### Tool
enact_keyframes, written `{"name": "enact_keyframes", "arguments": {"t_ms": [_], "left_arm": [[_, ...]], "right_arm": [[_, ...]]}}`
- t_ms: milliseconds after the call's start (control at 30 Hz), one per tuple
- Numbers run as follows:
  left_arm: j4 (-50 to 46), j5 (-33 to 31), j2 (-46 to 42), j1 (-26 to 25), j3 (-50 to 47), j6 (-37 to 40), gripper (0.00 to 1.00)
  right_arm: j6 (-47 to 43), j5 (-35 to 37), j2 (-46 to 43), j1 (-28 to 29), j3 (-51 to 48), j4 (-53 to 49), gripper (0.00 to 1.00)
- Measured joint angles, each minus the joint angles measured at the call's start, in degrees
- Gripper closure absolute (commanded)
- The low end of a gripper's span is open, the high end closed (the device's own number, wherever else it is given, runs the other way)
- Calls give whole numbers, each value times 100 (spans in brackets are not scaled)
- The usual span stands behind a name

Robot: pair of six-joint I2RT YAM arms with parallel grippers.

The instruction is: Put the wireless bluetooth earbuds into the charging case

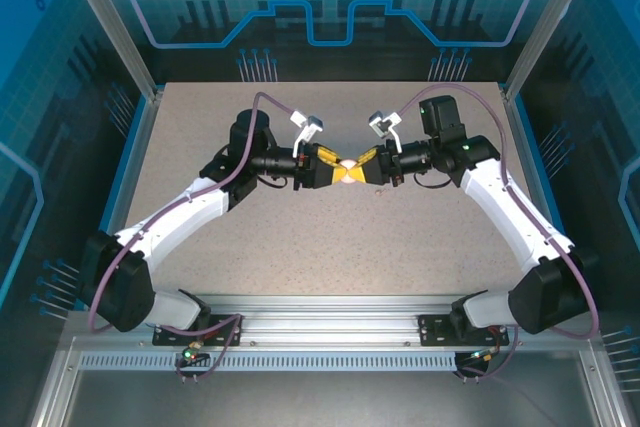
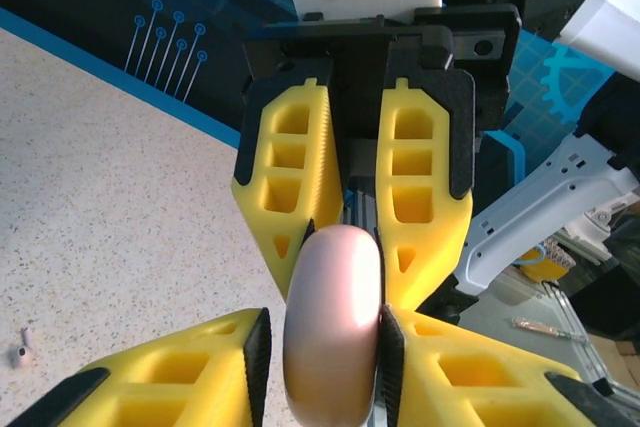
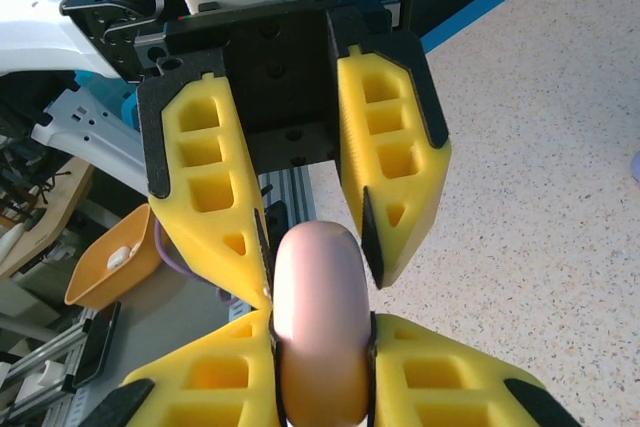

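Note:
A pale pink round charging case (image 1: 347,169) hangs in the air over the middle of the table, between both grippers. My right gripper (image 3: 321,332) is shut on it, both black pads pressed against its sides. My left gripper (image 2: 325,332) straddles the other half of the charging case (image 2: 333,317); one pad touches it and the other stands a little off it, so the jaws are open. The case (image 3: 318,317) is closed. One pale earbud (image 2: 20,352) lies on the table far below and to the side.
The speckled table (image 1: 300,247) stretches beneath both arms. A small purple thing (image 3: 636,162) lies at the right edge of the right wrist view. An orange bin (image 3: 105,267) sits off the table.

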Motion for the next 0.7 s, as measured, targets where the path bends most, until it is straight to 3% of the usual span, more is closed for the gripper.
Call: {"name": "enact_keyframes", "arguments": {"t_ms": [700], "left_arm": [[-234, 310, -236, -131, -11, 269, 61]], "right_arm": [[249, -282, -138, -15, 328, 63, 89]]}}
